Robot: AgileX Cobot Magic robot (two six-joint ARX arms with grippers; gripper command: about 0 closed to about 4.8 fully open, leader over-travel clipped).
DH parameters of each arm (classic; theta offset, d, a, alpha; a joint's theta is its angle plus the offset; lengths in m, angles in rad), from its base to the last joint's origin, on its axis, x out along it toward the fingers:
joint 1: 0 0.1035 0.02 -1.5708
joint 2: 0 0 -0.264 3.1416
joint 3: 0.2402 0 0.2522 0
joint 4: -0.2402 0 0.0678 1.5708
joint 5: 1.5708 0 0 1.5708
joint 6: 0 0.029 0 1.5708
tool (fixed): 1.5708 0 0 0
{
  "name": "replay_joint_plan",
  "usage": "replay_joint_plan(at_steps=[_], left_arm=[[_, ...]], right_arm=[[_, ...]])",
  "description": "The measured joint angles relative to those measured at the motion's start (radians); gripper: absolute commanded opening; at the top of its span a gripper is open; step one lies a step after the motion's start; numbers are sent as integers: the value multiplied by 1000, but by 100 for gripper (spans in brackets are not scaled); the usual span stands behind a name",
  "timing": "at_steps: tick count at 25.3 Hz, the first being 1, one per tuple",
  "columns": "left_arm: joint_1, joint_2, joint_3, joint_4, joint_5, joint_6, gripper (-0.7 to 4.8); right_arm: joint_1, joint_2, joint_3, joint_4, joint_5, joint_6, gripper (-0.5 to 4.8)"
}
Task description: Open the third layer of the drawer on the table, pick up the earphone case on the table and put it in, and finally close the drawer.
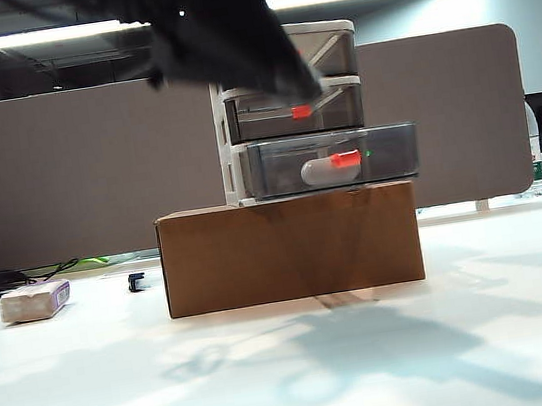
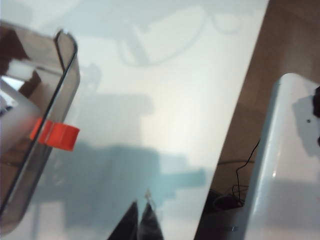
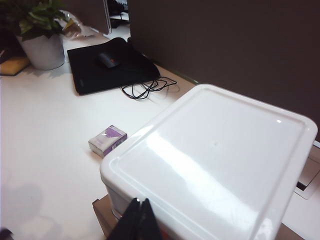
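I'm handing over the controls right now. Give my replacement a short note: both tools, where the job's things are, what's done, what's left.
Left tool: shut, empty, in front of the open third layer.
Right tool: shut, empty, above the top of the drawer.
Earphone case: lying inside the third layer, behind its red handle.
Done: third layer pulled out, case put in.
Left: push the third layer shut.

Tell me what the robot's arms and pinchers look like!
The arm over the drawer is black and chunky, a blur here. Each wrist camera shows a pair of thin, dark, pointed fingers, the left gripper and the right gripper. No cables or markings show on them.
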Motion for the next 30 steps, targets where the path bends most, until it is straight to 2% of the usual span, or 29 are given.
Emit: replay_joint_plan(at_steps=[8, 10, 15, 17, 21, 30], left_arm=[[16, 97, -26, 127, -136, -5, -6], [16, 97, -26, 180, -219, -4, -6], [32, 148, -26, 239, -267, -9, -6], [34, 168, -29, 280, -331, -4, -6], [35, 193, -50, 407, -365, -5, -6], [36, 261, -50, 534, -463, -5, -6]], right_arm=[[2, 46, 45, -22, 3, -16, -6], [1, 46, 45, -23, 3, -21, -6], [2, 46, 45, -24, 4, -23, -6], [2, 46, 45, -23, 3, -24, -6], [2, 46, 45, -34, 8, -47, -6], [1, 46, 45, -73, 37, -79, -6]])
